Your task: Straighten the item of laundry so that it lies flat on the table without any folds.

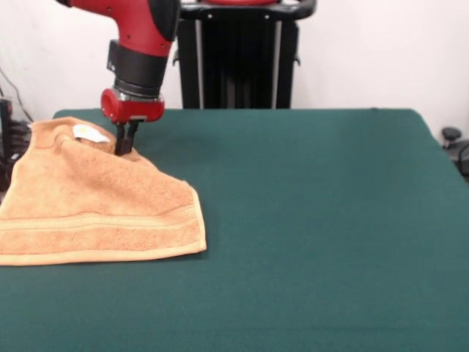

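Note:
The orange-tan towel [95,209] lies at the left side of the dark green table [315,220]. Its near edge with the woven band lies flat. Its far right part is folded over diagonally, and the small white tag [89,133] shows near the far edge. My gripper [125,149] comes down from the red and black arm onto the top of the fold, at the towel's far side. Its two dark fingers stand close together, pinched on the cloth there.
The black pedestal [238,59] stands behind the table's far edge. Dark cables and gear [6,139] sit off the table at the left, and a dark object [453,139] sits off the right edge.

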Available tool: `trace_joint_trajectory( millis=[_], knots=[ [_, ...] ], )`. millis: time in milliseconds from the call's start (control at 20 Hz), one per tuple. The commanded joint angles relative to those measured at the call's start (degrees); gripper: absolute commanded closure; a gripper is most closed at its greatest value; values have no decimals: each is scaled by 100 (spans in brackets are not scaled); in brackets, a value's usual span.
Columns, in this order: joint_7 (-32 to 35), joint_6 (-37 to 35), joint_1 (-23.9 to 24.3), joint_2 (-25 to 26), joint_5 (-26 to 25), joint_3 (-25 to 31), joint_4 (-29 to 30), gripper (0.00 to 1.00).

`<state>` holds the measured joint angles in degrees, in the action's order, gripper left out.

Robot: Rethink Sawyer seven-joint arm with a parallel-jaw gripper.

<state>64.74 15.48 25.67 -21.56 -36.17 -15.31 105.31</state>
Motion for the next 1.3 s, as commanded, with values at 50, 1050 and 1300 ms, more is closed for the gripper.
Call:
trace_joint_trajectory(
  millis=[50, 1050, 1300],
  knots=[
    [201, -1704, 1026, 858, -244, 2236, -879, 100],
    [-1143, -4769, 3053, 1506, 248, 4167, -758, 100],
    [-1031, -4802, 3163, 1550, 186, 4245, -712, 100]
  ],
)
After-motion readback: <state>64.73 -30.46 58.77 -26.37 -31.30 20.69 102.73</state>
